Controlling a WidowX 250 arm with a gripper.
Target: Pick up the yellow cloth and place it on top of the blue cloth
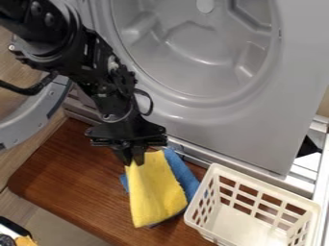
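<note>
Gripper [133, 162]: pinched on the upper left corner of the yellow cloth, fingers pointing down.
Yellow cloth [154, 192]: hanging from the fingertips, over part of the blue cloth; whether its lower end touches what is beneath is hard to tell from this angle.
Blue cloth [183, 174]: on the board, partly covered, showing at both sides of the yellow one.
Basket [256, 181]: white, upright, just right of the cloths in the view.
Board [67, 175]: brown wood, under the cloths.
Machine [250, 129]: grey, round hollow in its front, behind the board.
</note>
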